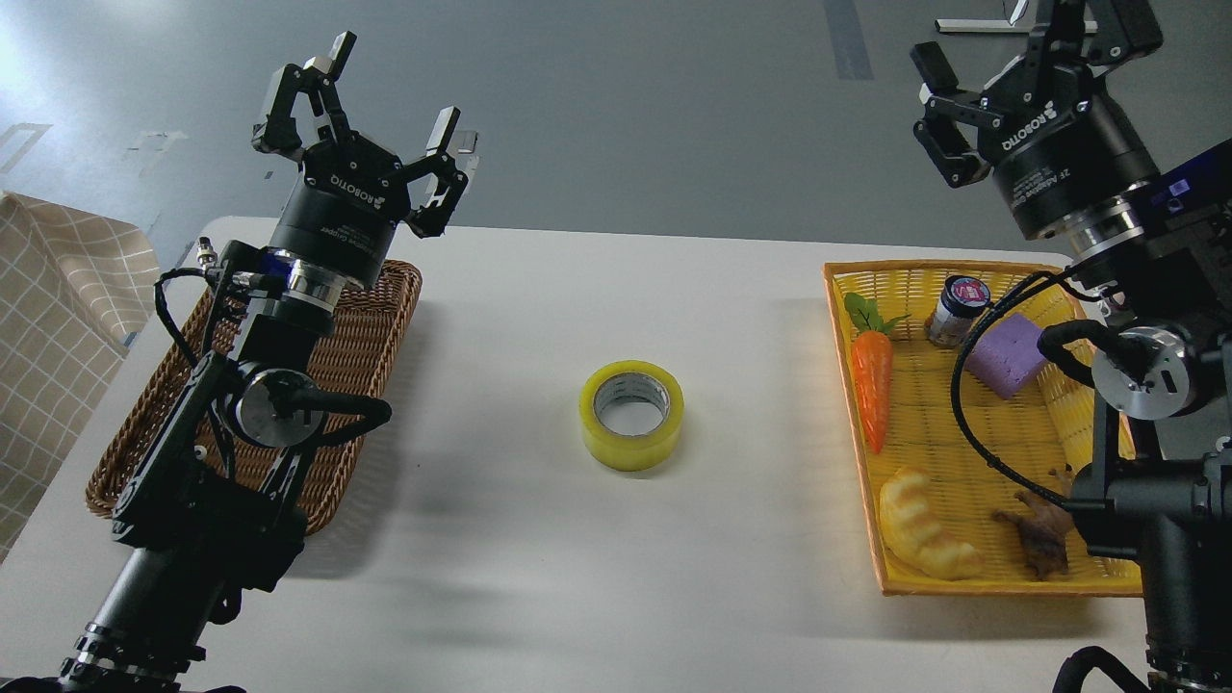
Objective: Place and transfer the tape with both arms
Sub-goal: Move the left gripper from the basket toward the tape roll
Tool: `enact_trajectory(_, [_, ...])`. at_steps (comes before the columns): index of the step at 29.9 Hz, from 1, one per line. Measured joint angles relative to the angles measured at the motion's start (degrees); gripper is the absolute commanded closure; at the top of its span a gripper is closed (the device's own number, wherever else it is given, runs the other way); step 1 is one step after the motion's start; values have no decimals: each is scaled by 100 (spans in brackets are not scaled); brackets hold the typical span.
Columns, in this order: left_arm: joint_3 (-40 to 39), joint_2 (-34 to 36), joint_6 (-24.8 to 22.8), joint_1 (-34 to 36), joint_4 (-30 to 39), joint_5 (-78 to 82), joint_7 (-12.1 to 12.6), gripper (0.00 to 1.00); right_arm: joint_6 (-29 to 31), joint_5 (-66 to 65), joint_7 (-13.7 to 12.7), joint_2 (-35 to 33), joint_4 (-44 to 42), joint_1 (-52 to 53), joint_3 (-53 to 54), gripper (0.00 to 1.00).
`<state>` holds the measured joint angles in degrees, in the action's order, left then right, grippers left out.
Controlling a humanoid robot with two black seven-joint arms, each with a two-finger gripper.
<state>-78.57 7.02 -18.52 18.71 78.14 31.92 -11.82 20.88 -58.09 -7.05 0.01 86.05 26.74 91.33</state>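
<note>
The tape (631, 414), a yellow roll with a pale grey core, lies flat on the white table (597, 577) near its middle, with nothing touching it. My left gripper (390, 91) is open and empty, raised above the far end of the brown wicker basket (375, 337), well to the left of and behind the tape. My right gripper (1025, 43) is open and empty, raised high beyond the far edge of the yellow basket (847, 279), far right of the tape. Its right finger is partly cut off by the frame's top edge.
The yellow basket holds a toy carrot (871, 385), a small jar (956, 310), a purple block (1006, 354), a pale yellow dumpling toy (919, 529) and a brown figure (1039, 534). A checked cloth (58, 327) hangs at the left table edge.
</note>
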Motion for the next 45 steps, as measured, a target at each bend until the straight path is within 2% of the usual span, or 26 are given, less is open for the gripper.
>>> enact_trajectory(5, [-10,89,18,-9,326,62,-1,2,-83,0,-8,0,-204,218,-298,0])
enact_trajectory(8, [-59,177,100,-70,607,626,-1,2,-74,6,-8,0,-320,311,-315,0])
enact_trajectory(14, [-2,243,977,-149,1145,2816,18,2,-42,33,-7,0,-310,373,-328,0])
enact_trajectory(22, [122,393,1219,-204,1291,4477,65,2,-41,43,2,0,-299,375,-336,0])
enact_trajectory(27, [717,411,1580,-287,1313,6041,96,2,-40,43,2,0,-299,396,-336,0])
enact_trajectory(31, [1125,401,1686,-228,1286,6684,421,3,-40,43,1,0,-285,427,-336,0])
enact_trajectory(36, [1652,483,1694,-200,1158,6937,1057,4,-40,43,-8,-1,-279,432,-336,0])
enact_trajectory(41, [2231,653,1694,-236,1030,7472,1256,4,-40,50,-11,-1,-220,462,-328,0])
enact_trajectory(45, [2389,620,1691,-217,842,7954,1644,4,-40,51,-17,-1,-166,501,-329,0])
